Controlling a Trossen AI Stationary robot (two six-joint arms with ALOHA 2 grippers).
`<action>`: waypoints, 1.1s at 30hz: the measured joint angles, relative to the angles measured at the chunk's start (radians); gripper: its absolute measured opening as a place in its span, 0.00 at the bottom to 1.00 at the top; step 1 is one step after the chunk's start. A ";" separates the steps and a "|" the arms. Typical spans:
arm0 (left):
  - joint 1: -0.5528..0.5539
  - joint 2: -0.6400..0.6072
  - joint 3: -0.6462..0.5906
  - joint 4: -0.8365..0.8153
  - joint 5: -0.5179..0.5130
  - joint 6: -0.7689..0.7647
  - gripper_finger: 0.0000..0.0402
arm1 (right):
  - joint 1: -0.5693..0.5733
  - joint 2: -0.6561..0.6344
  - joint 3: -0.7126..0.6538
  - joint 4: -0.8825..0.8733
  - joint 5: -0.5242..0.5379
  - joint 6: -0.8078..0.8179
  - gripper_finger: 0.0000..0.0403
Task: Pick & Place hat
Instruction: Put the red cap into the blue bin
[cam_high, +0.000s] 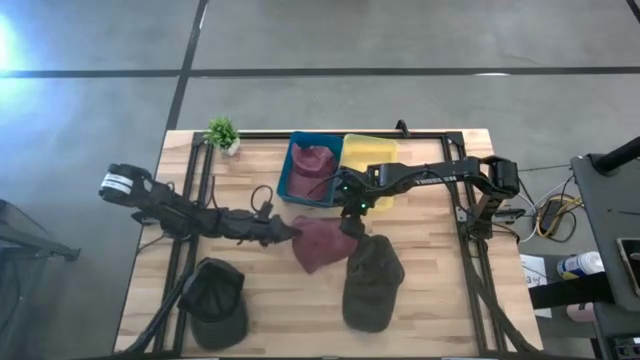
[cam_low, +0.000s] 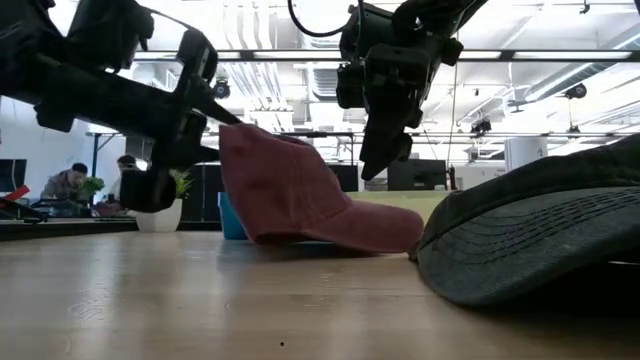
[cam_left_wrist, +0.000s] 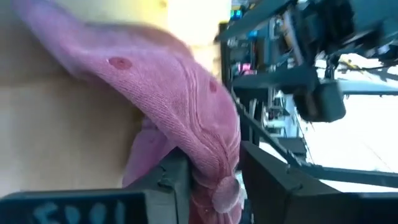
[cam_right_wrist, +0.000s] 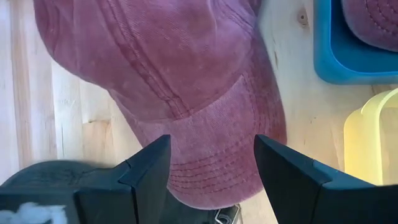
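Note:
A maroon hat (cam_high: 322, 243) lies mid-table with its brim (cam_low: 375, 232) resting on the wood and the top of its crown raised. My left gripper (cam_high: 287, 232) reaches in from the table's left and is closing on that crown top. My right gripper (cam_high: 352, 226) hangs open just above the brim (cam_right_wrist: 211, 168), fingers on either side of it, touching nothing. A second maroon hat (cam_high: 313, 160) sits in the blue bin (cam_high: 290, 178). My left gripper (cam_left_wrist: 214, 186) closes its two fingers on the maroon hat's crown top, by the button, coming nearly level from the table's left. The crown's top is lifted off the table while the brim stays down, so the hat sits tilted.
A dark olive hat (cam_high: 372, 283) lies right of and nearer than the maroon one, almost touching it. A black hat (cam_high: 215, 298) sits near the left front corner. A yellow bin (cam_high: 370, 160) stands beside the blue bin, and a small potted plant (cam_high: 222, 133) is at the far left.

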 joint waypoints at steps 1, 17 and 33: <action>0.001 0.004 0.008 0.002 -0.014 0.011 0.29 | 0.000 0.000 0.000 0.000 0.000 -0.001 0.56; 0.074 0.028 0.154 0.004 0.137 0.287 0.05 | -0.002 -0.130 0.000 -0.050 0.190 -0.143 0.56; 0.377 -0.107 0.961 -1.610 0.508 1.254 0.05 | -0.136 -0.366 -0.065 -0.097 0.290 -0.174 0.56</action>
